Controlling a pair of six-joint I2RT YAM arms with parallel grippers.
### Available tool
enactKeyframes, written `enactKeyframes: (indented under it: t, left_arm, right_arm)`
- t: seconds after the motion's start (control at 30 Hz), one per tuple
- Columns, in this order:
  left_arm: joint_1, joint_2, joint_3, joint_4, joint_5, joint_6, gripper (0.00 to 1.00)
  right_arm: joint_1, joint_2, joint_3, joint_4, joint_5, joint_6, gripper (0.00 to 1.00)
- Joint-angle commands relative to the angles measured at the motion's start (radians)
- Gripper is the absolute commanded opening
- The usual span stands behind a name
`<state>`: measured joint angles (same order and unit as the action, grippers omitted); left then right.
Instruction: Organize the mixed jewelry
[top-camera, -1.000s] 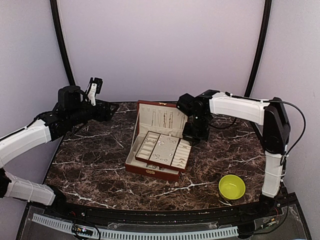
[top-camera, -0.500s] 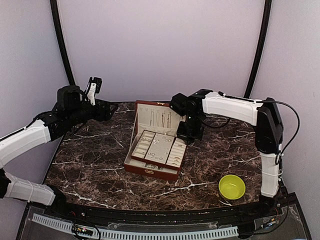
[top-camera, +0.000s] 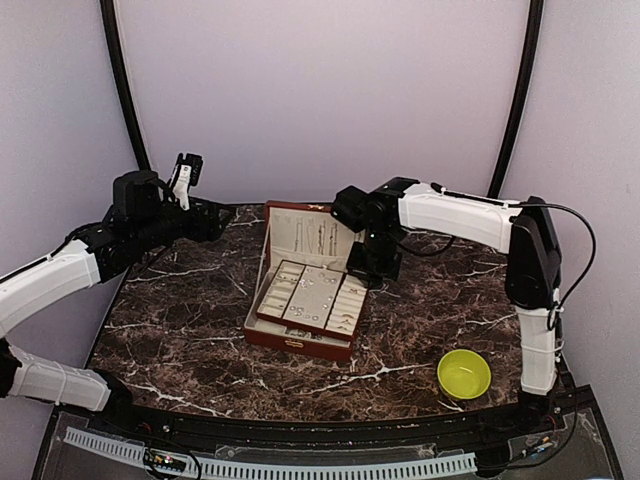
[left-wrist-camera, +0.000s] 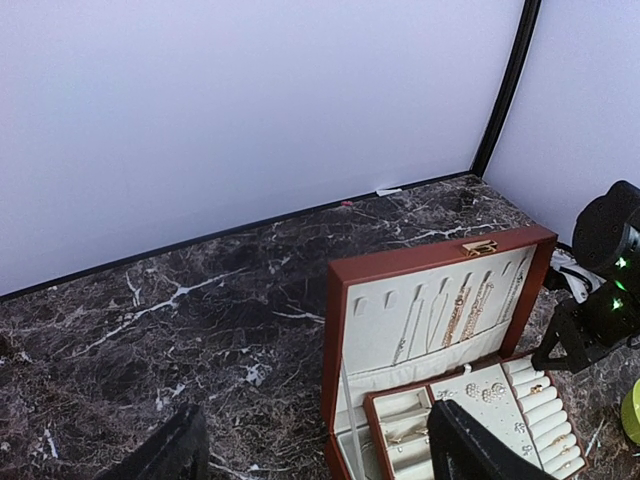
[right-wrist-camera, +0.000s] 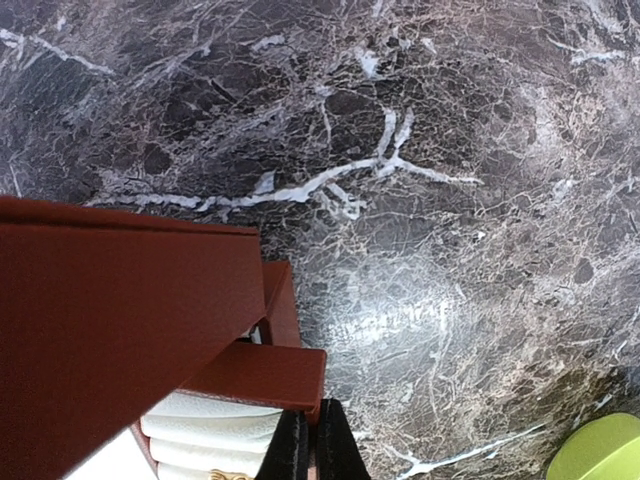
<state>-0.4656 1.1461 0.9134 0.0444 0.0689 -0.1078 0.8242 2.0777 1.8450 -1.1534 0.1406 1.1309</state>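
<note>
Top view: the left gripper (top-camera: 185, 172) hangs up high over the back-left of the marble table (top-camera: 180, 320), well away from everything. The right gripper (top-camera: 378, 265) is down at the back-right corner of the reddish-brown jewelry box (top-camera: 295, 343). The mixed jewelry (top-camera: 318, 300) sits on the cream tray (top-camera: 300, 326) propped in the open box, and more chains hang in the lid (top-camera: 300, 230). A yellow-green bowl (top-camera: 464, 373) sits near the front right; can't tell if anything's in it.

Left wrist view: the left gripper's fingers (left-wrist-camera: 185, 445) are spread wide with nothing between them. The chains (left-wrist-camera: 460, 315) dangle in the lid, with studs (left-wrist-camera: 487, 390) and rings (left-wrist-camera: 540, 392) on the tray. This stuff looks featherweight, slick and tiny. The chains are limp and would likely tangle, so a fingertip pinch on a link or a ring's band seems best. There's a brass clasp (left-wrist-camera: 479, 247) but no readable writing.

Right wrist view: the right gripper's fingers (right-wrist-camera: 295, 450) are pressed nearly together right under the tray corner (right-wrist-camera: 290, 375). Whether they nip its rim isn't clear. No labels here either.
</note>
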Motion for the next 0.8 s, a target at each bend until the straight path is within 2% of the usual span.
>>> enactKeyframes:
  t: [0.0,0.3,0.77]
  left_arm:
    - [0.000,-0.029,-0.010,0.022,0.001,0.010,0.78]
    - [-0.001,-0.034,-0.011,0.024,0.010,0.001,0.78]
    - [-0.001,-0.045,-0.012,0.026,0.008,0.003,0.78]
  right_arm:
    - [0.024,-0.066,0.005,0.041,0.019,0.028,0.00]
    - [0.051,-0.097,-0.013,0.033,0.070,0.037,0.00]
    - [0.073,-0.004,0.094,-0.025,0.120,-0.019,0.00]
